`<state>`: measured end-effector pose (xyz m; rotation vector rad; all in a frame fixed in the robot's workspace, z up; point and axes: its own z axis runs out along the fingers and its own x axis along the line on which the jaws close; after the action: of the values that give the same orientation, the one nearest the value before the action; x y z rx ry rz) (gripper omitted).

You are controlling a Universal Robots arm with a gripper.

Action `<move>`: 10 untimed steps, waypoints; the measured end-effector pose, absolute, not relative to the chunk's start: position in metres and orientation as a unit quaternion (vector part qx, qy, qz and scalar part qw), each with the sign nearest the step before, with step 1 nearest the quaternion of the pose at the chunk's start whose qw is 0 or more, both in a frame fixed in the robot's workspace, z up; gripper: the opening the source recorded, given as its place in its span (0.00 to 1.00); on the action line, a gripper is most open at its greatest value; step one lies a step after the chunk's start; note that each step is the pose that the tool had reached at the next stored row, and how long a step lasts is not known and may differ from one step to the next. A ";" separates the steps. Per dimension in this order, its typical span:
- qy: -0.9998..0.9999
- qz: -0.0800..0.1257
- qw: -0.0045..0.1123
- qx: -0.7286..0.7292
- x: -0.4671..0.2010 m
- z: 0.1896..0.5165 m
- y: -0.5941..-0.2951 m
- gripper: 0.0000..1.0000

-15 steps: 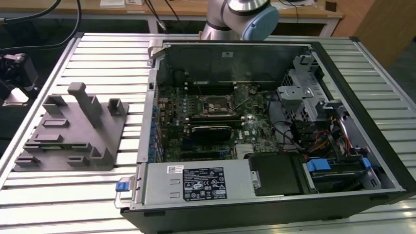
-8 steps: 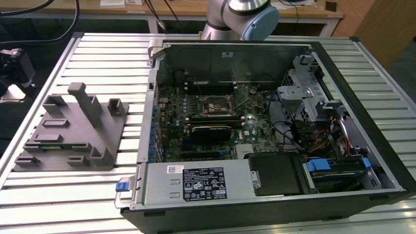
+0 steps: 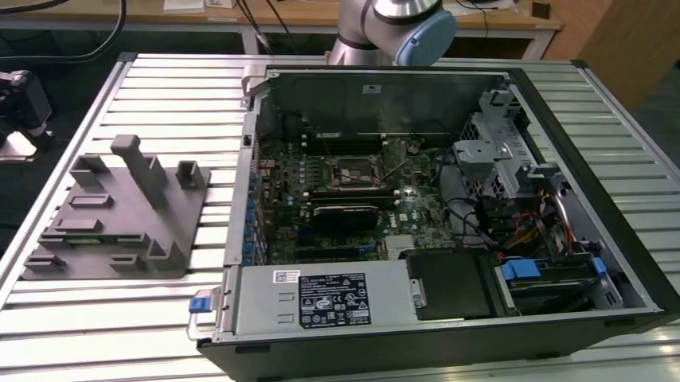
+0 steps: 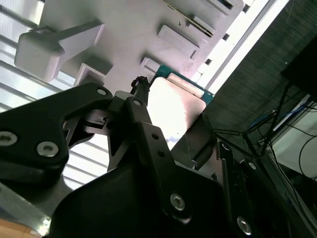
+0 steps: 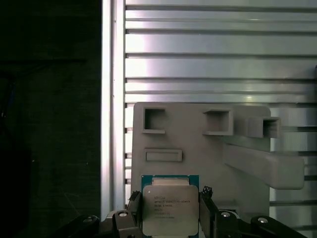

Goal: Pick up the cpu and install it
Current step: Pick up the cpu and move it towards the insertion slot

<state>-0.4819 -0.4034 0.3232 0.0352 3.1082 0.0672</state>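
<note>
Okay, we judge the hand (image 5: 170, 196) clenched on the cpu (image 5: 170, 212). In the first wrist view its fingers (image 5: 206, 196) sit against two opposite edges, metal top facing the camera. The chip is near square, with no real long axis. Beyond it sits the grey fixture (image 5: 198, 148) on the slatted table (image 5: 208, 49); we can't tell if chip and fixture touch. The motherboard socket (image 3: 353, 173) lies well apart, to the exterior view's right of the fixture, inside the computer case (image 3: 383, 103), walled round and open on top.
</note>
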 end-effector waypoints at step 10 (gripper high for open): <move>1.000 0.022 0.017 0.011 -0.482 0.340 -0.403 0.54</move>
<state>-0.4819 -0.4034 0.3396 0.0352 3.1075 0.0672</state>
